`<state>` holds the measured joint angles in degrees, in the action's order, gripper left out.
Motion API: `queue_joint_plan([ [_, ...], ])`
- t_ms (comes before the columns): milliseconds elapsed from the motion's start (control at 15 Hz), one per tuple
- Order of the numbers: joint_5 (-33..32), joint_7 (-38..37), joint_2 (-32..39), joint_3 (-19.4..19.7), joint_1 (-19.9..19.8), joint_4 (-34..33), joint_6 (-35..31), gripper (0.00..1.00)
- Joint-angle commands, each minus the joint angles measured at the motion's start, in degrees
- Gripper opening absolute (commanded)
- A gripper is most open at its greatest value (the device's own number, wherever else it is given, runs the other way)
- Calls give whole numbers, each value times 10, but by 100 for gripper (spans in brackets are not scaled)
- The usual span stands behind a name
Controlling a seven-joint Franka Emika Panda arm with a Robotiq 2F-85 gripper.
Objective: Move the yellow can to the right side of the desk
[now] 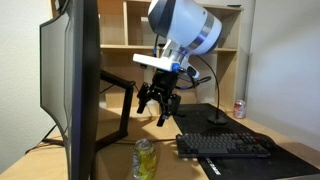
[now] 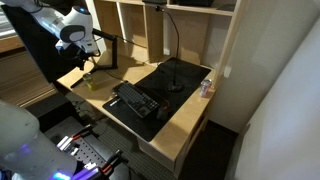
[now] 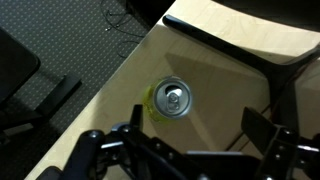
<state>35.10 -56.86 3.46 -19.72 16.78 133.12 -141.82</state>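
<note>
Nearest in an exterior view was the black monitor [image 1: 70, 90], edge-on at the left. Just past it the yellow can [image 1: 146, 158] stood upright on the bare tan strip of the desk [image 1: 112, 168]. It was left of the keyboard [image 1: 225, 145] and off the black mat [image 2: 172, 82], so both flanks were free for a grasp.

My gripper [image 1: 158, 108] hung above the can, apart from it, with fingers [image 3: 272, 140] spread wide and holding nothing. The wrist view agreed: the can's silver top lay left of midway across the span of my fingers and a little ahead of them, with the desk edge and floor to its left.

Judgement: this was the approach step. Lining up over the top lets the fingers pass down either side of the slim body. The next move should be a straight descent, then a close at mid-height.

Risk: the can looked light and stood near the desk edge, so a grazing finger could tip it.

Farther right stood the pink-and-white can [image 1: 239, 108] — the goal side lay that way. Farthest was the cubby shelf [image 1: 120, 25].
</note>
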Motion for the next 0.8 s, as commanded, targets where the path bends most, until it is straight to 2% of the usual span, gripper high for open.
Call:
queue_joint_plan([
  [0, 23, 15, -120, 16, -4, 41, 44, 100],
  [67, 24, 8, -146, 21, -4, 45, 65, 100],
  [133, 7, -2, -91, 14, 1, 16, 37, 100],
  [333, 10, -2, -144, 19, -3, 31, 62, 100],
  [467, 2, -12, -100, 14, -4, 31, 57, 100],
  [733, 16, -3, -26, 5, 10, 30, 6, 100],
])
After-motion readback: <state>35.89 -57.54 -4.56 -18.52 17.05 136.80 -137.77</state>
